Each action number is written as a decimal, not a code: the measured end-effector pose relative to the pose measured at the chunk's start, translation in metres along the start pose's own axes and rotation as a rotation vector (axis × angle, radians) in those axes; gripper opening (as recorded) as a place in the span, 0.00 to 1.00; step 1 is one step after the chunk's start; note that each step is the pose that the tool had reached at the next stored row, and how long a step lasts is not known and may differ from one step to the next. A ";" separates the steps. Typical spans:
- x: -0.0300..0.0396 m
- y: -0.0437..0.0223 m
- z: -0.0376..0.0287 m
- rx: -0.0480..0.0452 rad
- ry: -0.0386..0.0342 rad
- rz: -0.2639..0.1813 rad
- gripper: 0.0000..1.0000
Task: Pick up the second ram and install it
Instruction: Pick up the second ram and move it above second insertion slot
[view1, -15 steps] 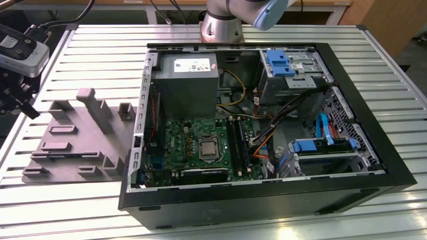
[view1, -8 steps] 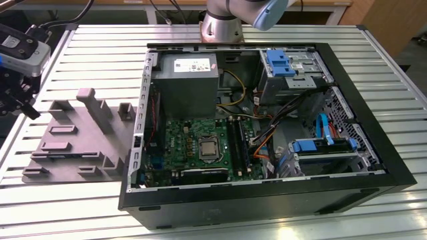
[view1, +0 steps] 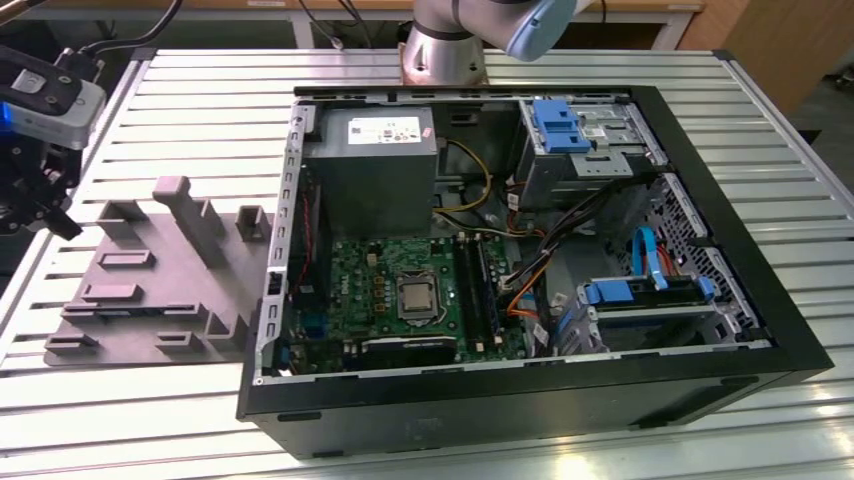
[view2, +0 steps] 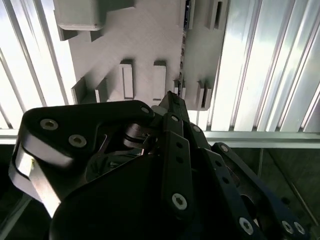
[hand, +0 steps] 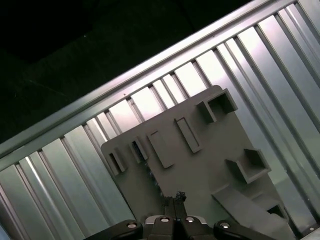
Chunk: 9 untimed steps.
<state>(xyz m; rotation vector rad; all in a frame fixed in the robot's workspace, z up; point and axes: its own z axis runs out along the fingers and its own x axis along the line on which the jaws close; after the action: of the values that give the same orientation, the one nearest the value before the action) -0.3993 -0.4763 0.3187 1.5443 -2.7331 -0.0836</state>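
The gripper (view1: 56, 226) hung at the exterior view's left edge, over the left side of a flat grey plastic fixture plate with raised blocks (view1: 160, 275). Most of the gripper's black body was cut off by the frame there. In both wrist views the gripper (view2: 172, 100) (hand: 174, 196) had its 2 fingers drawn together at the tips, with nothing seen clamped between them.

The second ram, a long thin dark memory stick (view2: 185, 20) (hand: 154, 182), stood on edge among the blocks of the fixture plate (view2: 145, 40) (hand: 200, 170), below the gripper. Seen edge-on, it showed as little more than a thin dark line. Its chips showed as a row of small dark spots, and the gripper's linkage hid its near end in the second wrist view.

The plate lay on a ribbed aluminium table (view1: 200, 100). Just beside the plate, toward the exterior view's right, a black open computer tower case (view1: 534, 405) lay on its side. Inside it sat a green motherboard (view1: 367, 285) with narrow black memory slots (view1: 474, 285). Whether any slot held a stick was hard to tell. At the table's far side stood the arm's silver base (view1: 441, 55), with the arm above it cut off by the frame.
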 end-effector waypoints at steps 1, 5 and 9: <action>0.0000 0.0000 0.0002 -0.0006 0.0007 -0.009 0.11; 0.0000 -0.0001 0.0016 -0.0033 0.0040 -0.060 0.11; 0.0001 -0.0002 0.0030 -0.0061 0.0078 -0.126 0.11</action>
<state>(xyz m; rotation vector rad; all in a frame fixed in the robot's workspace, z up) -0.3993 -0.4764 0.3157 1.7108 -2.6244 -0.0857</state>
